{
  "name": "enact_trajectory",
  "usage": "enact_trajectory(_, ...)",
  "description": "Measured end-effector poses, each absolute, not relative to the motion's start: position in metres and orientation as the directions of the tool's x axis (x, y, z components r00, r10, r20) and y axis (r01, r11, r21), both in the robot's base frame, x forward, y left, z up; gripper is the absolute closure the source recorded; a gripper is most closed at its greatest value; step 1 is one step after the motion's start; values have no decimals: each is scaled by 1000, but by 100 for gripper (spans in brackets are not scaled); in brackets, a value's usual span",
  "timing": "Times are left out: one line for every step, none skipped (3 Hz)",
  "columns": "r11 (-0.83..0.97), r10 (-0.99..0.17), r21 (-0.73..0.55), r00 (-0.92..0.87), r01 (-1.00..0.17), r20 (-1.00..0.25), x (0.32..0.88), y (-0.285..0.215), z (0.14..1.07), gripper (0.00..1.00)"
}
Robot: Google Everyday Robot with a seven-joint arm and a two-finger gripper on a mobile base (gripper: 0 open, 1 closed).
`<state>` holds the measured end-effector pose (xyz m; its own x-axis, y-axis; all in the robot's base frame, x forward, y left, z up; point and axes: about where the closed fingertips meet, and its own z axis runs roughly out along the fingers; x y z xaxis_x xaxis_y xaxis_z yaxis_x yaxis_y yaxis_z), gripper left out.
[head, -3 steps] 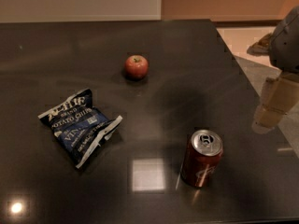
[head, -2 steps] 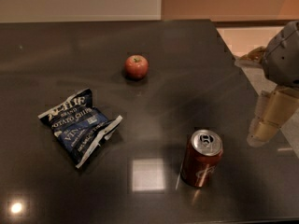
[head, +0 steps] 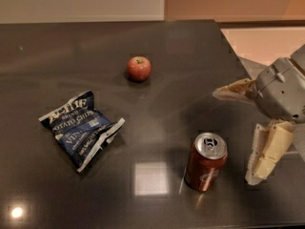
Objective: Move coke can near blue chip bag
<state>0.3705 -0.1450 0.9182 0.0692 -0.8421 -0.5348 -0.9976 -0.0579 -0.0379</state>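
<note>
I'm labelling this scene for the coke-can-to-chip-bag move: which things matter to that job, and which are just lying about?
Part of the job:
coke can, upright, front right
blue chip bag, lying flat at left
gripper, open, just right of the can, not touching it

Lying about:
red apple, farther back on the dark table

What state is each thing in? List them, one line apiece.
coke can: upright on the table, not gripped.
blue chip bag: lying flat, crumpled, well left of the can.
apple: resting stem up, touching nothing else.
gripper: open, empty, just right of the can.
</note>
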Motion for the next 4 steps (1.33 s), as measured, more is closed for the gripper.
enact_trajectory(-131,-790,-12,111,-991,-603,353,-129,911,0)
enact_trajectory(-170,-752,-5,133,-985,-645,344,-113,905,0)
enact_trajectory(-179,-744,-5,139,-984,-653,340,-105,896,17)
enact_trajectory(-169,-745,-15,138,-985,-653,342,-107,892,41)
